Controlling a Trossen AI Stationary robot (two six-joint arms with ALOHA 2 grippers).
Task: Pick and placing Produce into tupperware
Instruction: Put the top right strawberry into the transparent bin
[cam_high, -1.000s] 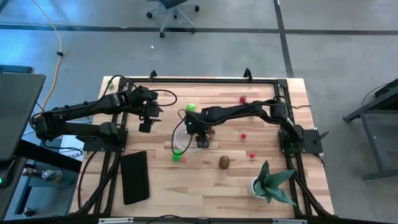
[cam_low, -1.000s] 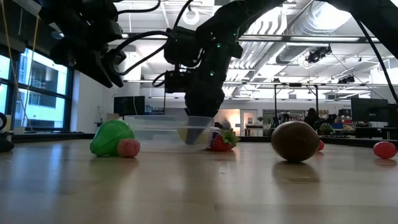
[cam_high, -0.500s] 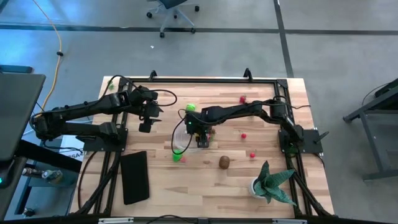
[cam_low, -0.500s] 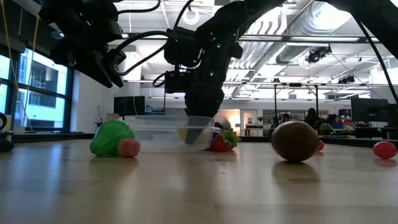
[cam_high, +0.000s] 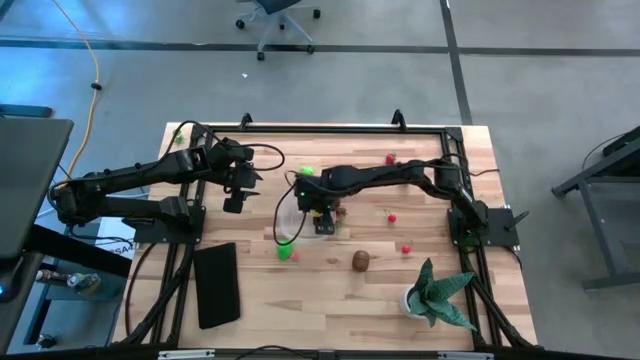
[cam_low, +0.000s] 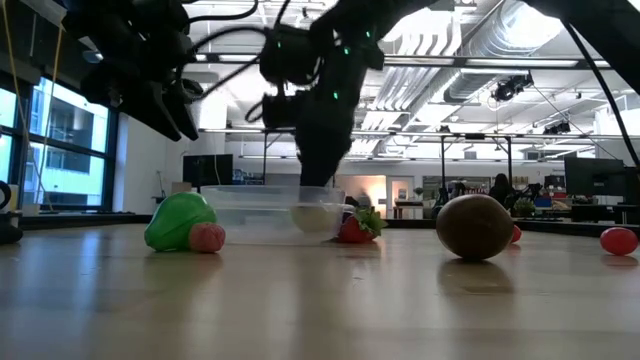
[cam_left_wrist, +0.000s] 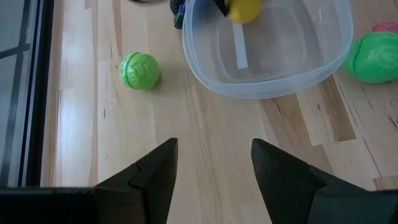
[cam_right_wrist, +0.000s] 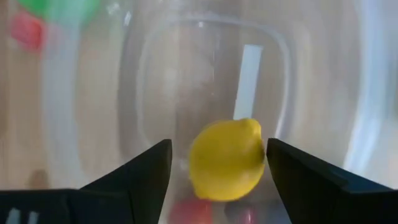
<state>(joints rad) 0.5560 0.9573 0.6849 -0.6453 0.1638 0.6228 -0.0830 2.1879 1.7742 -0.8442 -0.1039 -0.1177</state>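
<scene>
Right gripper (cam_low: 318, 175) rose off the tupperware (cam_low: 268, 213) at centre frame in the low view, its fingers spread wider apart, yellow lemon (cam_right_wrist: 226, 159) lay free of them inside the tub, right arm shifted slightly toward upper frame in the high view

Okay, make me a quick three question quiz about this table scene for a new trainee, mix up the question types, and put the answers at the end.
1. True or false: the lemon lies inside the clear tub.
2. Which gripper hangs above the tub? A) left gripper B) right gripper C) neither
3. Fill in: the ribbed green ball rests on the ____, outside the tub.

Key
1. True; the right wrist view shows it between that gripper's open fingers, on the tub's floor.
2. B; the left gripper, also open, waits off to one side.
3. Table.
</scene>
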